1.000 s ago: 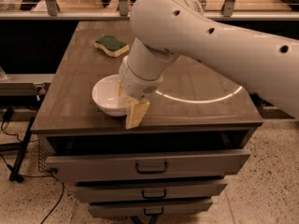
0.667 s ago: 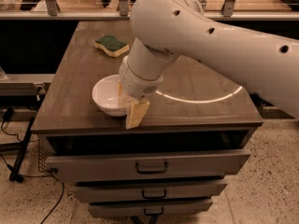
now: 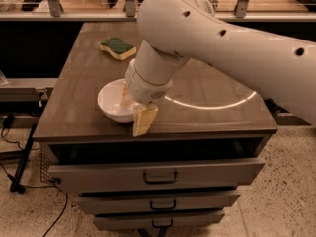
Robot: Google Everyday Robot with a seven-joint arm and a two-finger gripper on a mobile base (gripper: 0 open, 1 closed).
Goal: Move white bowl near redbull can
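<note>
1. Gripper point(image 3: 134, 110) sits low near the front edge of the table point(image 3: 212, 120), one finger inside and one outside the right rim of the white bowl point(image 3: 111, 101). It is opening at that rim, though the wrist hides the contact.
2. The bowl lies immediately left of the gripper, upright on the table. It is round, so no long axis.
3. Bowl is plain glossy white, apparently empty.
4. Redbull can is not in sight, possibly behind the arm point(image 3: 232, 43). Only a sponge point(image 3: 117, 48) shows at the back left.
</note>
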